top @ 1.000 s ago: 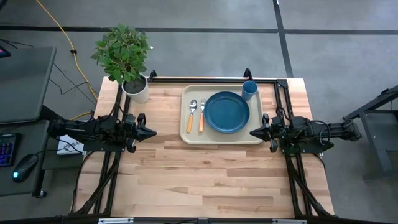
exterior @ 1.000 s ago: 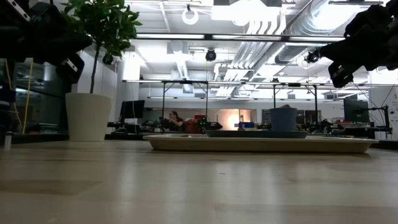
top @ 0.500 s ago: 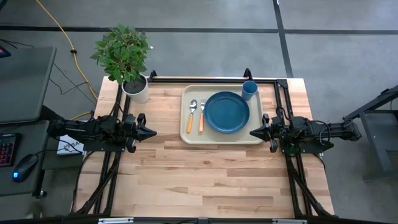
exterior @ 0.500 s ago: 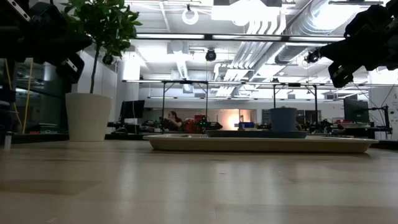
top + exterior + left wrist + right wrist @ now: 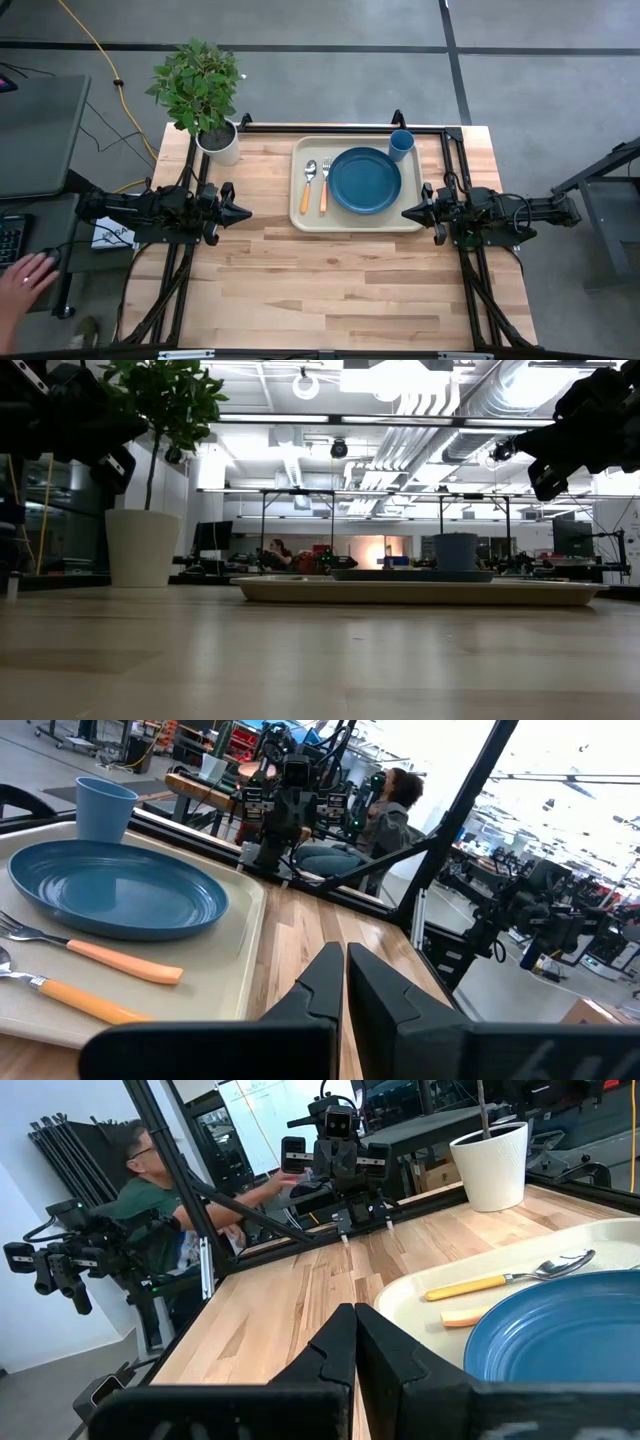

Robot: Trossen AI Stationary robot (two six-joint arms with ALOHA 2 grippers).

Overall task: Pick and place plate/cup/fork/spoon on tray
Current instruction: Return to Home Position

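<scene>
Plate (image 5: 365, 180), cup (image 5: 400, 145), cutlery on tray (image 5: 355, 222) (no legible writing)

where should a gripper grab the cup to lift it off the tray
Probably by the rim, coming straight down from above. The cup stands upright with its mouth open in the far right corner of the tray, so one finger can go inside the wall. The plate sits close beside it, crowding a side approach.
</scene>
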